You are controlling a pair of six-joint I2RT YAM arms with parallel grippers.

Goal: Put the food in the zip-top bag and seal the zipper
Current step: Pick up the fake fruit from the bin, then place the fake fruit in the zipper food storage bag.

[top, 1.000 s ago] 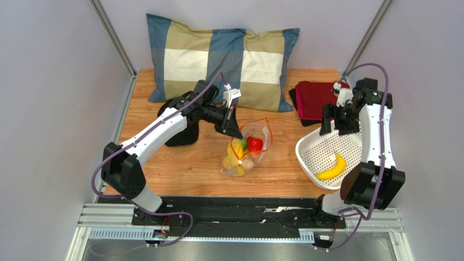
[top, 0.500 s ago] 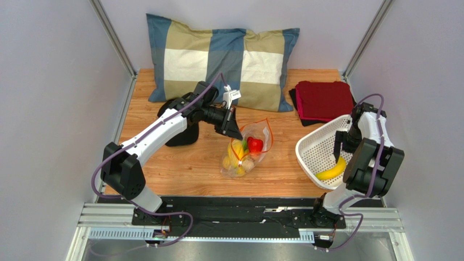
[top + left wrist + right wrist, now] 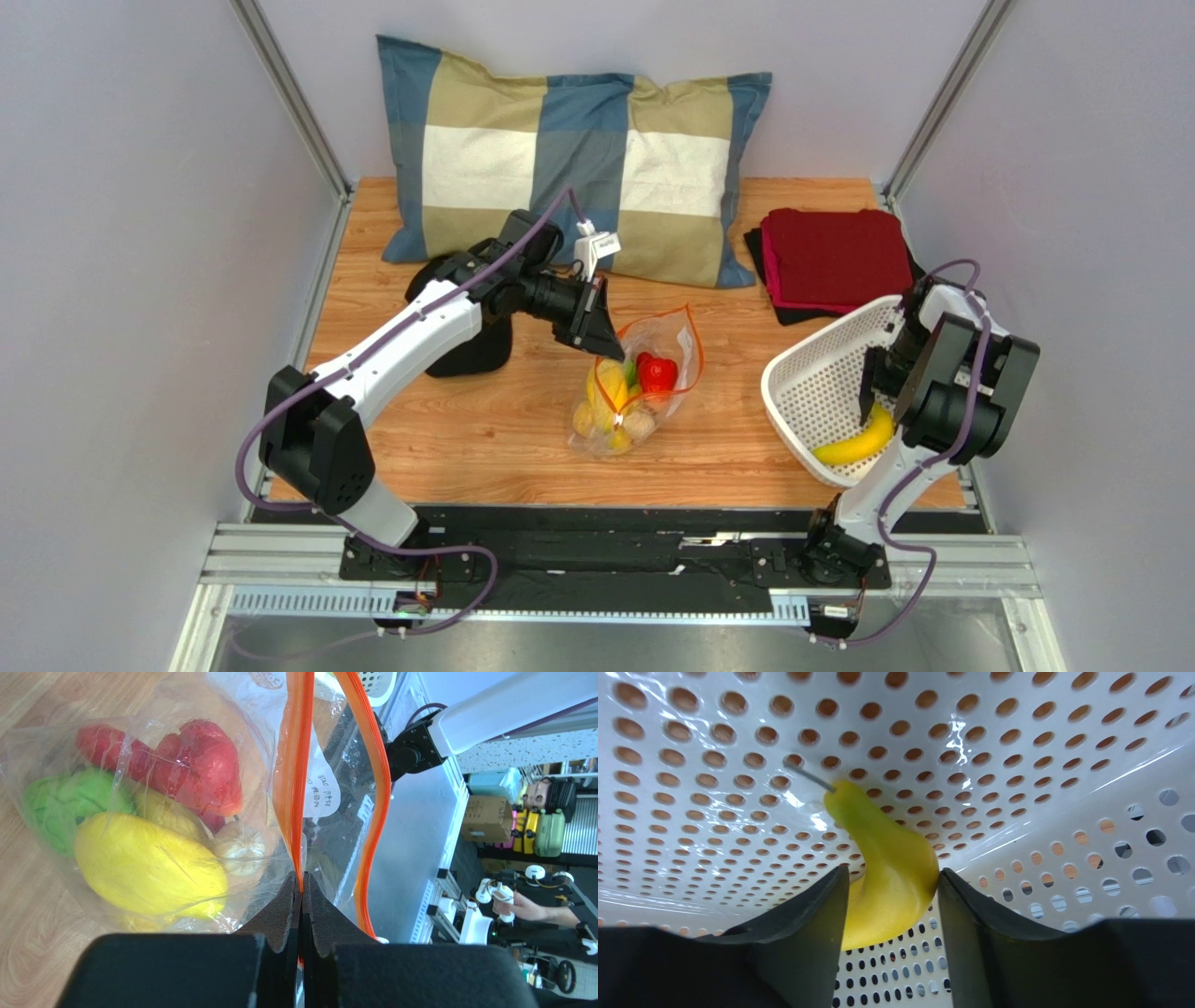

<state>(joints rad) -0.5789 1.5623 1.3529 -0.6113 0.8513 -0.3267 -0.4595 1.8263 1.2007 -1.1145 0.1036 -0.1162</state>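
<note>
Overhead, my left gripper [image 3: 601, 333] pinches the zip-top bag [image 3: 638, 399] mid-table; the banana [image 3: 856, 443] lies in the basket [image 3: 800, 385] under my right gripper [image 3: 870, 406]. Left wrist: jaws clamped on the zipper [image 3: 293, 777]. Right wrist: fingers [image 3: 801, 931] spread, straddling the banana, its length running between them.

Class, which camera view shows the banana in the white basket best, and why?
The right wrist view: the banana fills the middle, between the right gripper's fingers, against the basket's holes. The top view shows it small, partly hidden by the right arm. The left wrist view shows the bag, not this banana.
</note>
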